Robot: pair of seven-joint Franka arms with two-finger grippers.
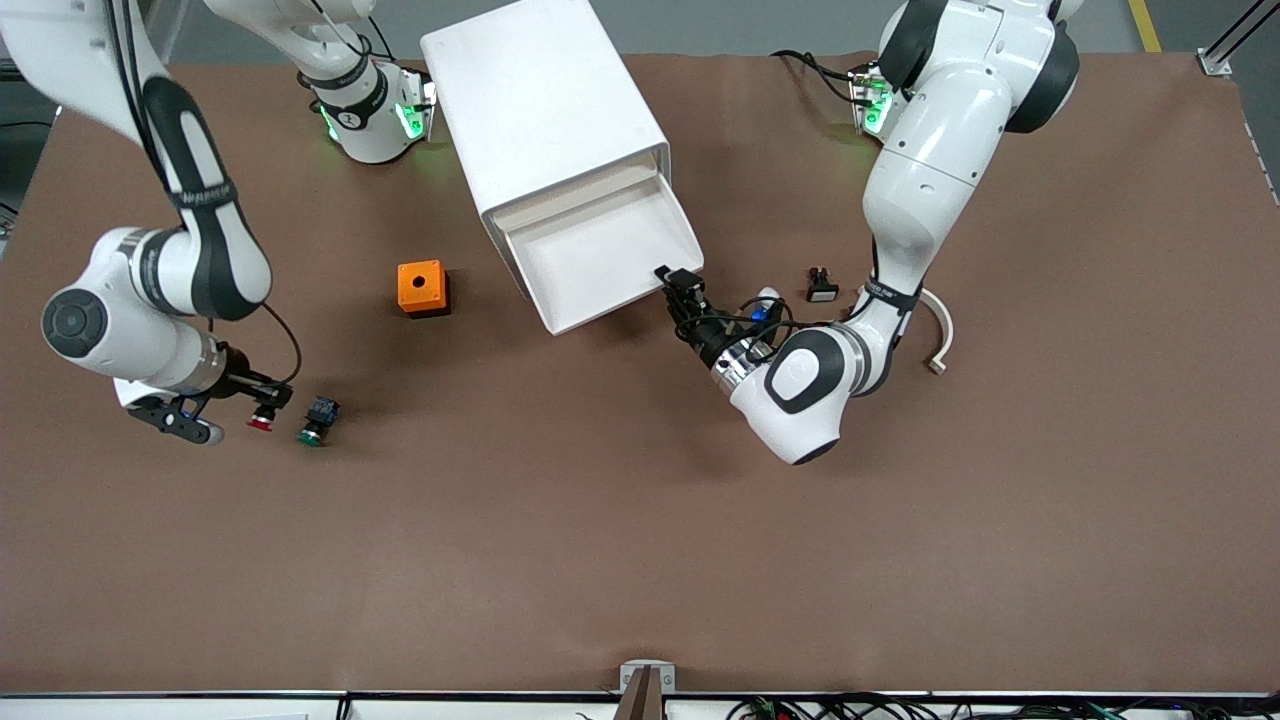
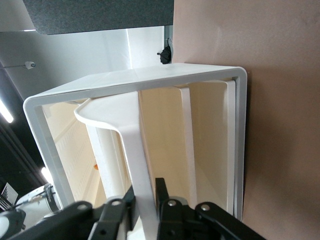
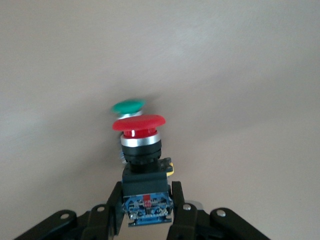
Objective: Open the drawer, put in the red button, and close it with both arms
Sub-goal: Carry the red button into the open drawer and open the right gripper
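Note:
The white cabinet [image 1: 540,110] lies on the table with its uppermost drawer [image 1: 610,260] pulled out. My left gripper [image 1: 681,287] is shut on that drawer's front lip; the left wrist view shows the lip [image 2: 131,150] pinched between the fingers of the left gripper [image 2: 145,195]. My right gripper [image 1: 262,405] is shut on the red button [image 1: 260,422], low over the table at the right arm's end. In the right wrist view the right gripper [image 3: 146,192] clamps the button's black-and-blue body, red cap [image 3: 139,123] pointing away.
A green-capped button [image 1: 315,425] lies on the table beside the red one and shows in the right wrist view [image 3: 128,106]. An orange box [image 1: 423,288] stands near the cabinet. A small black-and-white part [image 1: 821,287] and a white curved piece [image 1: 941,330] lie by the left arm.

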